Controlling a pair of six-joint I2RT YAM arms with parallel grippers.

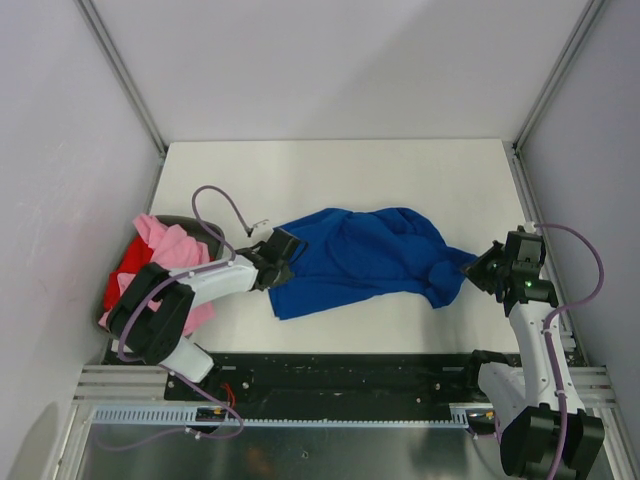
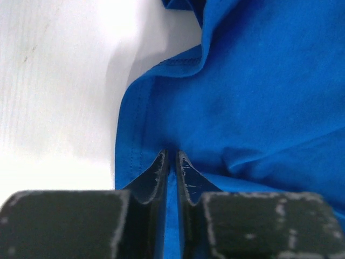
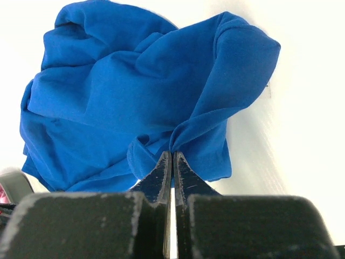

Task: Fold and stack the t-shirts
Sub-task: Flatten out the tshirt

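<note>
Blue t-shirt (image 1: pixel 360 255) lies crumpled across the table (image 1: pixel 330 175), strung between the 2 claws. The left claw (image 1: pixel 283 252) sits at its left end and the right claw (image 1: pixel 478 265) at its right end. In the left wrist view the left claw (image 2: pixel 171 156) has its fingers nearly pressed together, pinching the shirt's stitched hem edge, with a thin strip of blue showing between the fingers. The rest of the shirt spreads ahead and to the right of the tips, and bare white table lies to their left. In the right wrist view the right claw (image 3: pixel 172 156) is pressed together on a gathered fold, with the cloth puckering into a point right at the tips and the bulk bunched ahead and left of them. Judgement: a 2-ended grip like this is for lifting or pulling the shirt taut so it can be laid flat before folding. The folding itself is not yet started. The fabric is a soft matte knit, limp, with deep rounded wrinkles and a double-stitched hem, and no print shows on the exposed side. The pink t-shirt (image 1: pixel 170 245) and red t-shirt (image 1: pixel 125 285) are heaped behind the left claw, by that arm's elbow, both loose and unfolded. The pink one lies on top of the red. The table is smooth, white and hard. Risk, as a guess: the thin hem could slip from the tips under tension.
</note>
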